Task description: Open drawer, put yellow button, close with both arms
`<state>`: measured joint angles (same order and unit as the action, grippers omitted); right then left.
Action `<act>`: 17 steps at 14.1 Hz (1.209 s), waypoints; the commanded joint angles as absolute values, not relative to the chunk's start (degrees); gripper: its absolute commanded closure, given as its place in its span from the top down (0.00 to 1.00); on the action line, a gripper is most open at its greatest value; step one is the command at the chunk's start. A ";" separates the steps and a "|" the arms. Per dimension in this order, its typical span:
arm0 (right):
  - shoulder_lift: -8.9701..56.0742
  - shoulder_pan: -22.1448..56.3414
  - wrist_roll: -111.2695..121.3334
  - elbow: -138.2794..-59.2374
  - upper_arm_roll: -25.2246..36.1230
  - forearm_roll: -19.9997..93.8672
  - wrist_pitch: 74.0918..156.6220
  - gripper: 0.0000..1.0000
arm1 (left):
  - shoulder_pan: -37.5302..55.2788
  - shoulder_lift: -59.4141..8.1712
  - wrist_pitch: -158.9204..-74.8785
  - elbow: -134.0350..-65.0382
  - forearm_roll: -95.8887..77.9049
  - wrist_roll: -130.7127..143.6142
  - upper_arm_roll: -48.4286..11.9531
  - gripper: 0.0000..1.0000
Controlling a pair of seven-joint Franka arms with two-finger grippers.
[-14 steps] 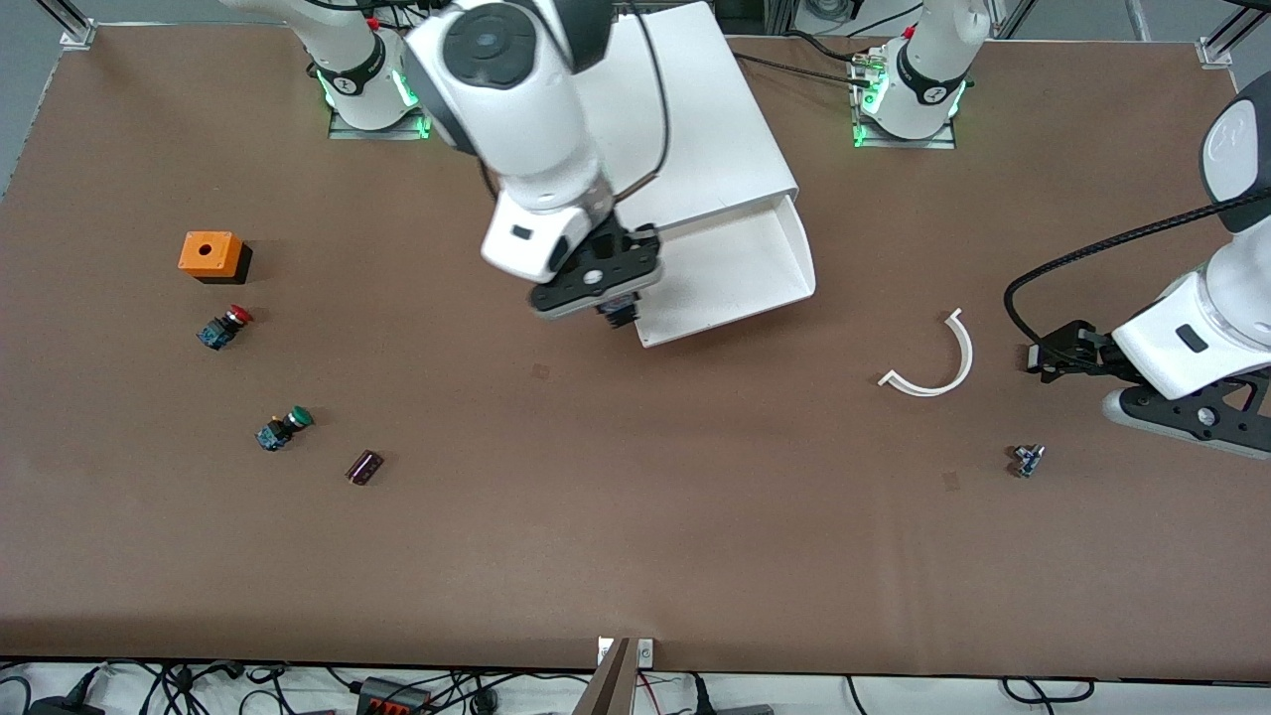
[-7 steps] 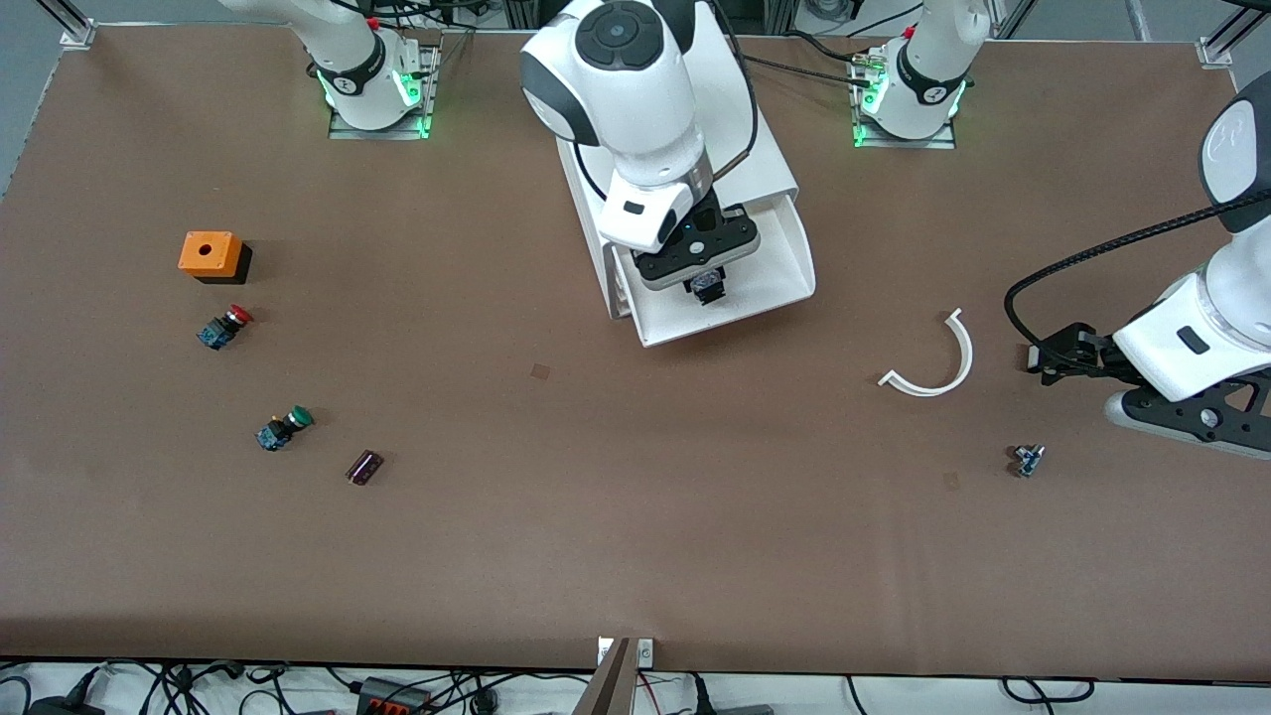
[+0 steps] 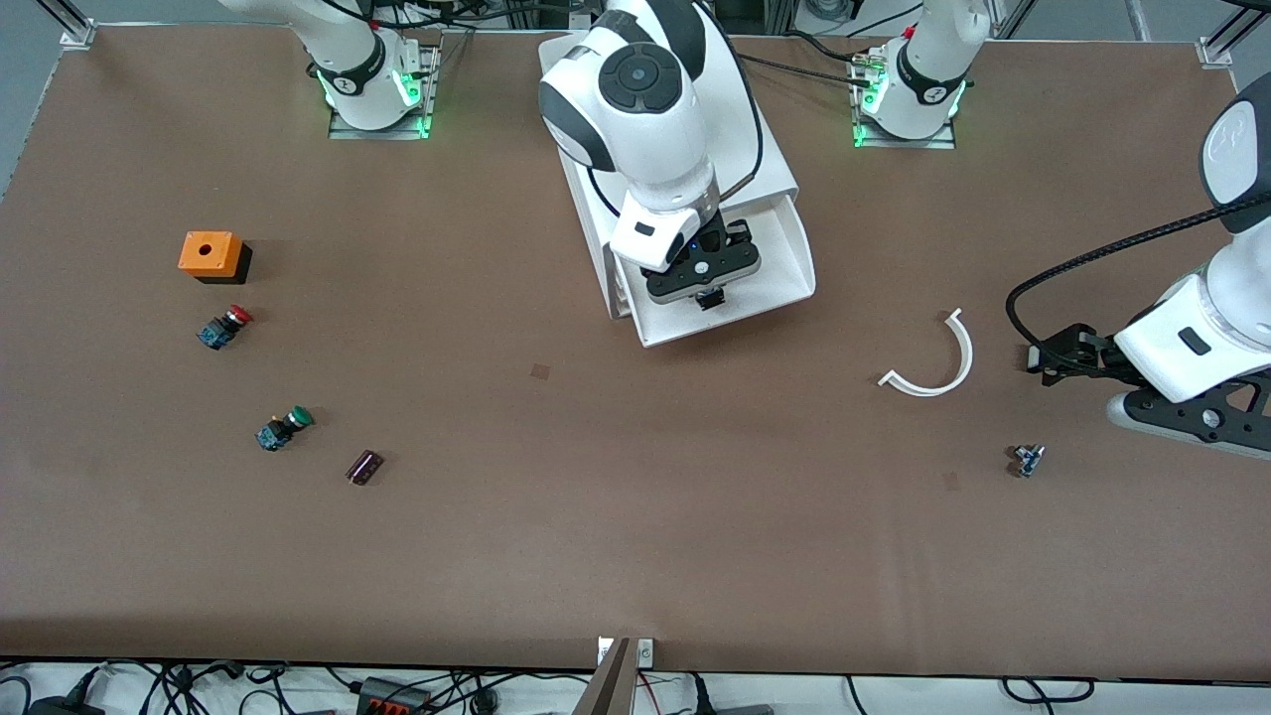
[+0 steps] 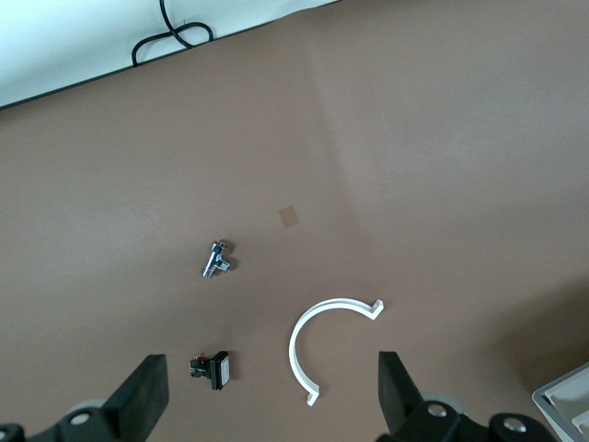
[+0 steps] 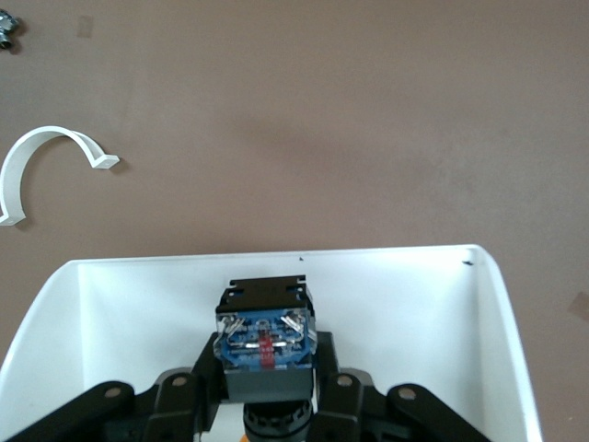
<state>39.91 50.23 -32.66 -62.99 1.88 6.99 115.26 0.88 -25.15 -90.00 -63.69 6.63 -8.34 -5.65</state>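
- Two arms are in play; the right gripper (image 3: 707, 296) hangs over the pulled-out drawer (image 3: 784, 260), fingers pinched on the yellow button (image 5: 264, 343), whose dark blue body shows between them above the white tray.
- Off toward the left arm's end of the table, the left gripper (image 3: 1040, 359) waits over bare tabletop, fingers (image 4: 140, 398) spread wide, with nothing between them.
- Near it lie a white curved strip (image 3: 937, 361) and a small metal fitting (image 3: 1027, 460).

Bright, even overhead light; soft shadows under the arms; all views sharp; no glare
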 commanded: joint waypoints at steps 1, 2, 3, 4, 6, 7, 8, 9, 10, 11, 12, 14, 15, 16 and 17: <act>41.22 50.89 -35.77 -60.73 2.20 8.00 112.34 0.00 | 0.62 -25.75 -89.47 -62.14 7.74 -7.91 -5.98 1.00; 41.31 50.89 -35.77 -60.73 2.20 8.00 111.72 0.00 | 0.62 -25.75 -89.39 -62.14 7.82 -7.91 -5.98 1.00; 41.31 50.89 -35.77 -60.73 2.20 8.00 111.36 0.00 | 0.62 -25.66 -89.38 -62.14 7.82 -7.91 -5.98 1.00; 41.66 50.98 -35.86 -60.73 2.20 8.00 111.36 0.00 | 0.62 -25.66 -89.38 -62.14 7.82 -7.91 -6.06 1.00; 42.27 51.50 -35.86 -60.73 2.20 7.91 111.36 0.00 | 0.62 -25.66 -89.30 -62.14 7.82 -7.91 -6.06 1.00; 42.45 51.59 -35.77 -60.73 2.20 7.91 111.53 0.00 | 0.62 -25.66 -89.30 -62.14 7.82 -7.91 -6.06 1.00; 42.54 51.68 -35.77 -60.73 2.20 7.91 111.79 0.00 | 0.62 -25.66 -89.30 -62.14 7.82 -7.91 -6.06 1.00; 42.71 51.85 -35.77 -60.73 2.20 7.91 111.97 0.00 | 0.62 -25.66 -89.30 -62.14 7.82 -7.91 -6.06 1.00; 42.89 51.86 -35.77 -60.65 2.28 7.91 111.89 0.00 | 0.62 -25.66 -89.30 -62.14 7.82 -7.91 -6.06 1.00; 42.89 51.86 -35.77 -60.73 2.29 7.82 111.88 0.04 | 0.62 -25.66 -89.30 -62.14 7.82 -7.91 -6.06 1.00; 42.80 51.77 -35.77 -60.65 2.29 7.82 111.97 0.63 | 0.53 -25.58 -89.21 -62.14 7.82 -7.91 -6.06 1.00; 42.71 51.42 -35.60 -59.95 2.37 7.82 112.58 1.00 | 0.53 -25.58 -89.21 -62.14 7.82 -7.91 -6.15 1.00; 42.71 51.42 -35.77 -58.98 2.29 7.91 113.63 1.00 | 0.53 -25.58 -89.21 -62.14 7.82 -7.91 -6.15 1.00; 42.71 51.50 -35.77 -58.45 2.29 7.91 113.99 1.00 | 0.44 -25.58 -89.21 -62.40 7.65 -8.00 -6.24 1.00; 42.54 51.68 -36.03 -58.45 2.37 7.91 113.99 1.00 | 0.27 -25.58 -89.21 -62.40 6.95 -8.00 -6.33 1.00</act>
<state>41.78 51.36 -35.00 -60.93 2.12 7.00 114.18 0.73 -25.16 -89.99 -63.68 6.63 -8.32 -5.65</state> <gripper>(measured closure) 0.132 0.000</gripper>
